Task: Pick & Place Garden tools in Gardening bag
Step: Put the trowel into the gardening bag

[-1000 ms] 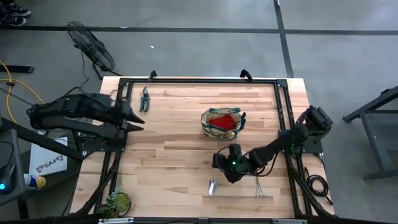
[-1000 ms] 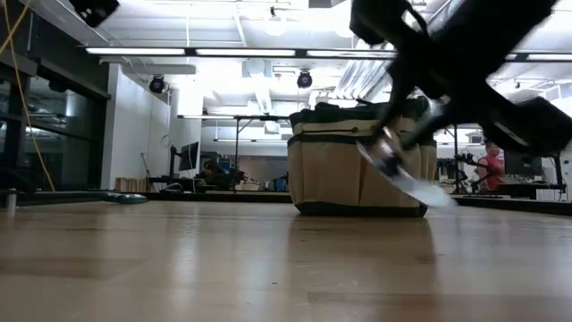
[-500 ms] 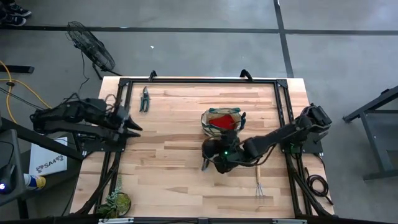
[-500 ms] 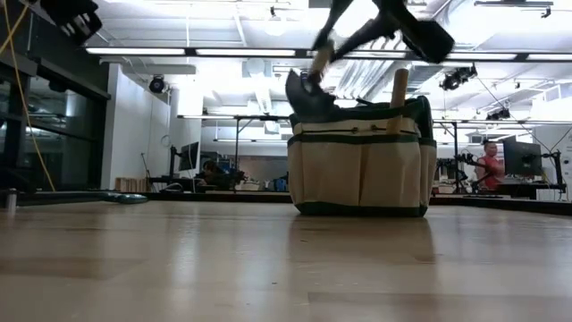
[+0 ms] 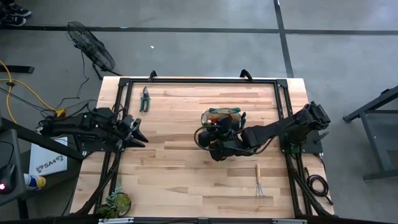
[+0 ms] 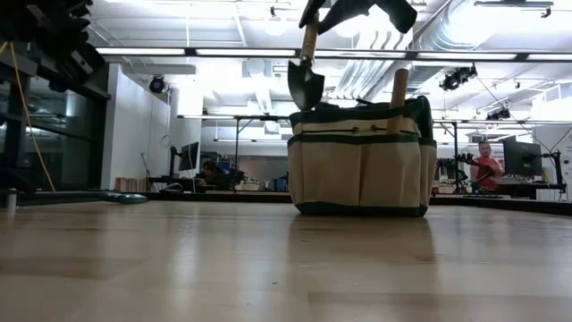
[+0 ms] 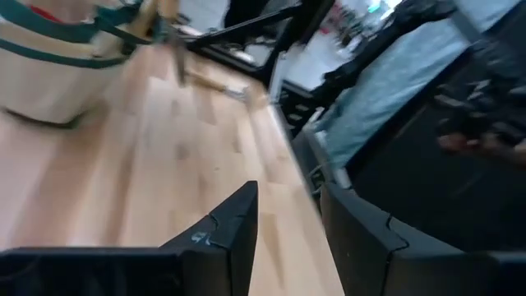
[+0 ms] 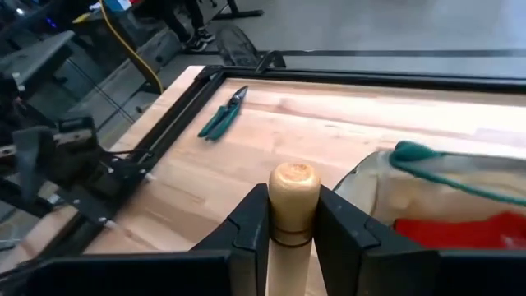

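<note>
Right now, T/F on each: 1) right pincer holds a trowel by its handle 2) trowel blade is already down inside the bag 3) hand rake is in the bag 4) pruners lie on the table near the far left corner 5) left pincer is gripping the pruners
1) True. The right pincer is shut on the trowel at its wooden handle.
2) False. In the low view the blade hangs above the rim of the gardening bag.
3) False. The hand rake lies on the table, nearer than the bag.
4) True. The pruners lie there.
5) False. The left pincer is open and empty, apart from them.
</note>
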Available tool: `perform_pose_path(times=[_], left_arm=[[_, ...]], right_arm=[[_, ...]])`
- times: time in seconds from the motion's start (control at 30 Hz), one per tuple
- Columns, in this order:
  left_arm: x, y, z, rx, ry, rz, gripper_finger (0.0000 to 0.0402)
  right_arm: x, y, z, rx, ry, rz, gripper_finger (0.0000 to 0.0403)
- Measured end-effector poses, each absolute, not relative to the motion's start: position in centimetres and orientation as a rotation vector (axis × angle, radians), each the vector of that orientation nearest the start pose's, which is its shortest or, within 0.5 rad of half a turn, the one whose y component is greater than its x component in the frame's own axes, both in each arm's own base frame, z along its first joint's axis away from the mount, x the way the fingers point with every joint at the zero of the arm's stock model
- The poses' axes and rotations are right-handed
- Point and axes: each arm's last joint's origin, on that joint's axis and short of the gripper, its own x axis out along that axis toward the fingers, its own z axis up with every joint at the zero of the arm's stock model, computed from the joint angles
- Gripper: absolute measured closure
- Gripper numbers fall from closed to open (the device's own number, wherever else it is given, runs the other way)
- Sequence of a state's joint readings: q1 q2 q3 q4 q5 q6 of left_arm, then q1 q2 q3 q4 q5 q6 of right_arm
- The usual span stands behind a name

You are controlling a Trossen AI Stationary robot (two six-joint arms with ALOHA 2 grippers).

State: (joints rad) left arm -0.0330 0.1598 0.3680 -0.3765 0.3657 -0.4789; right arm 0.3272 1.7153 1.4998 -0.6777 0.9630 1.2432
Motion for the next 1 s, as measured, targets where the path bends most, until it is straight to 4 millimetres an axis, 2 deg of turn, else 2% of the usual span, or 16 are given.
perform_pose_path(times=[0.2, 0.43, 0.6, 0.9, 1.0], left_arm=[[8.5, -1.4, 21.5, -0.555, 0.179, -0.419, 0.027], [9.3, -1.5, 17.8, -0.646, 0.196, -0.416, 0.027], [9.5, -1.6, 17.9, -0.65, 0.062, -0.491, 0.027], [9.3, -1.5, 18.7, -0.613, -0.026, -0.511, 0.027], [9.3, -1.5, 18.8, -0.605, -0.038, -0.514, 0.027]], right_arm=[[35.3, 8.3, 30.5, 0.527, 0.274, -0.932, 0.0342], [35.5, 7.2, 30.4, 0.446, 0.319, -0.948, 0.0342], [35.1, 6.6, 31.1, 0.427, 0.327, -0.945, 0.0342], [33.0, 6.0, 33.2, 0.399, 0.285, -0.985, 0.0342], [32.8, 5.9, 33.3, 0.387, 0.288, -0.992, 0.0342]])
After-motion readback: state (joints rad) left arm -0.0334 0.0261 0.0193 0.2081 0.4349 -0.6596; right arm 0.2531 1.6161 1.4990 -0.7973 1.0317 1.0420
